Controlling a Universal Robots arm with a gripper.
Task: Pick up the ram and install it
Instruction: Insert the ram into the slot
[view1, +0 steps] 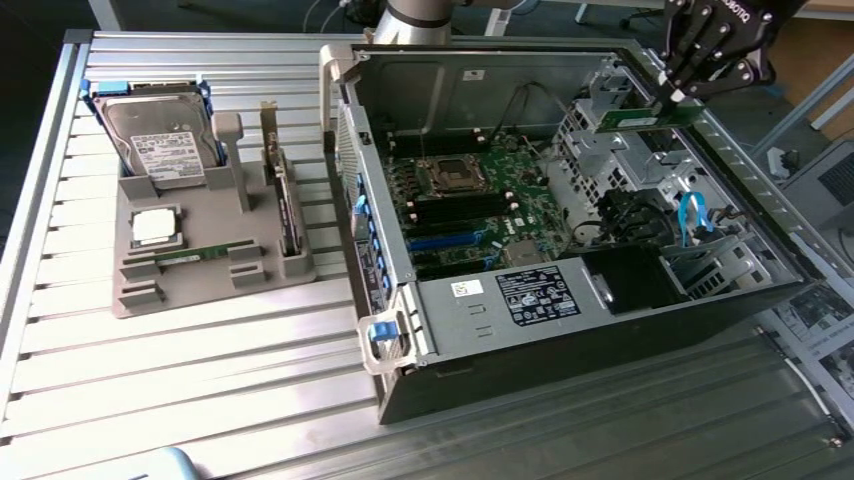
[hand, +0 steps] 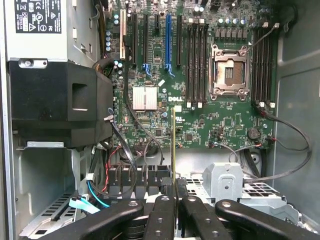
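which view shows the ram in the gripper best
The exterior view: the ram shows its green face and length there, held by the gripper over the open case. The wrist view sees it edge-on, just a thin line running out from the gripper above the motherboard.

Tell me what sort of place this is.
Probably a robotics lab bench for computer assembly: an open computer case on a slatted metal table, a grey fixture holding a hard drive, and the gripper holding the ram.
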